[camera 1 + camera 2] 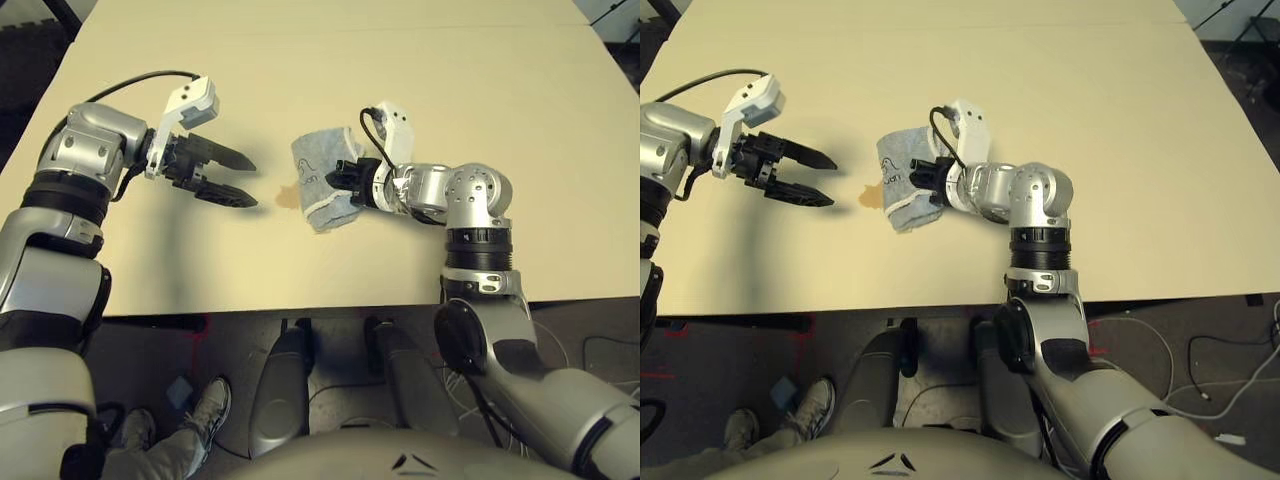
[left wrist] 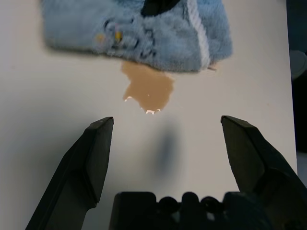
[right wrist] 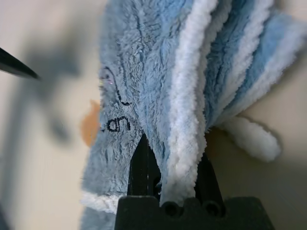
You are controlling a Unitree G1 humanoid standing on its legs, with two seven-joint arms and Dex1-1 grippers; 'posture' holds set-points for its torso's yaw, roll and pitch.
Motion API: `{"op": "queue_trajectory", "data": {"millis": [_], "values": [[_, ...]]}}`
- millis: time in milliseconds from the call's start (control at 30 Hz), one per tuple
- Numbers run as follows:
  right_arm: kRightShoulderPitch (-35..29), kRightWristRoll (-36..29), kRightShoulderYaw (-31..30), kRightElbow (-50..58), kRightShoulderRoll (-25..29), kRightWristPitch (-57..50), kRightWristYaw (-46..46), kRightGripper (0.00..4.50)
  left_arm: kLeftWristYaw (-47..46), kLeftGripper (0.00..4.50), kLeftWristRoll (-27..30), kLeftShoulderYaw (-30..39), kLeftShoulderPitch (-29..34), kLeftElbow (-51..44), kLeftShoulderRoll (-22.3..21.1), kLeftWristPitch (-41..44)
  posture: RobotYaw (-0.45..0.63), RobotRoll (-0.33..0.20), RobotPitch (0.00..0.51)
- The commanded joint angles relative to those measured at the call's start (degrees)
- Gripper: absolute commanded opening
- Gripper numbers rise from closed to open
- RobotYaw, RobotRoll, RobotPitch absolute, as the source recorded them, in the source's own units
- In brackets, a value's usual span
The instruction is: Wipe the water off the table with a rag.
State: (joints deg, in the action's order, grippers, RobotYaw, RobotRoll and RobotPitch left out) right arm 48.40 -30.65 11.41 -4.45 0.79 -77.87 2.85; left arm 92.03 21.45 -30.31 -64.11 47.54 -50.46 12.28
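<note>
Robot's at the table, R gripper pinched tight on the rag — a fold of it caught btwn the fingers, w/ white edging bunched up there. Rag's blue-grey, w/ dark lettering on it, lying on the tabletop in front of the robot. The water, a tan puddle, pokes out from under the rag's edge on the robot's L side, partly covered. A tiny bit more tan shows by the rag's near corner. L gripper is wide open, nothing in it — hovering just beside the puddle, fingers pointing toward the rag. Somebody's shoe is down on the floor, L of the robot.
</note>
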Motion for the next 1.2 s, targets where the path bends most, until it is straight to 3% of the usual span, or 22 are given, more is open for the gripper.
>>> {"op": "queue_trajectory", "data": {"millis": [33,233,467,633,867,1200], "values": [[-1.25,1.95,-0.15,3.49,3.87,-2.53,-0.57,0.00,0.47,4.50,0.33,-0.72,0.37,-0.10,0.04,0.05,0.03,0.000,0.286],[0.76,3.45,0.61,4.32,10.78,-2.80,0.40,0.00,0.47,4.50,0.00,-1.03,-0.29,0.98,1.13,-0.36,0.01,0.000,0.286],[2.44,5.15,1.69,2.75,14.66,-0.87,1.23,0.00,0.47,4.50,-0.31,-1.31,-0.94,2.24,1.58,-1.12,0.01,0.000,0.285],[6.16,1.65,4.41,5.95,8.10,-4.59,2.16,0.00,0.47,4.50,-0.17,-1.63,-1.75,2.44,1.30,-1.70,0.01,0.000,0.282],[10.28,-1.89,8.70,10.35,-9.77,-14.36,1.64,0.00,0.47,4.50,1.66,-2.68,-3.23,0.81,-1.27,-1.56,0.03,0.000,0.275],[10.34,-1.74,3.70,2.86,-18.81,-9.65,0.35,0.00,0.47,4.50,10.92,-7.57,-1.57,-10.67,-10.76,3.92,0.09,0.000,0.286]]}}
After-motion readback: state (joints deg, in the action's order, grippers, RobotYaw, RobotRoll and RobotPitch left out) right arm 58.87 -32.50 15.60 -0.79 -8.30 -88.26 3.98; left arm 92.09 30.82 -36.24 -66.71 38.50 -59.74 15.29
